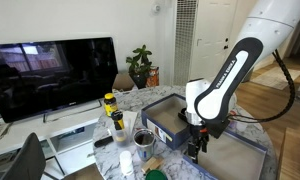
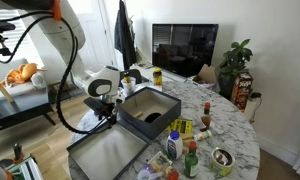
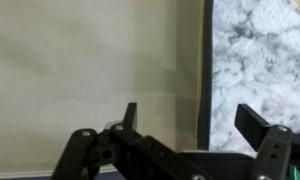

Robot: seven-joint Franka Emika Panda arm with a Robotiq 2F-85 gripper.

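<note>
My gripper [image 3: 190, 115] is open and empty, its two dark fingers spread wide. It hovers over the dark rim [image 3: 204, 80] of a shallow grey tray with a beige floor [image 3: 90, 70], one finger over the floor and one over the marble tabletop [image 3: 260, 50]. In both exterior views the gripper [image 1: 197, 148] [image 2: 98, 118] hangs at the edge of this tray [image 1: 230, 150] [image 2: 110, 155], next to a deeper grey bin [image 1: 162, 115] [image 2: 145, 105].
Bottles and jars [image 1: 115, 120] [image 2: 180, 140], a metal cup [image 1: 144, 138] and a small bowl [image 2: 223, 157] crowd the marble table. A TV [image 1: 50, 75] [image 2: 185, 45] and a potted plant [image 1: 142, 65] [image 2: 234, 60] stand behind. A couch [image 2: 15, 85] is nearby.
</note>
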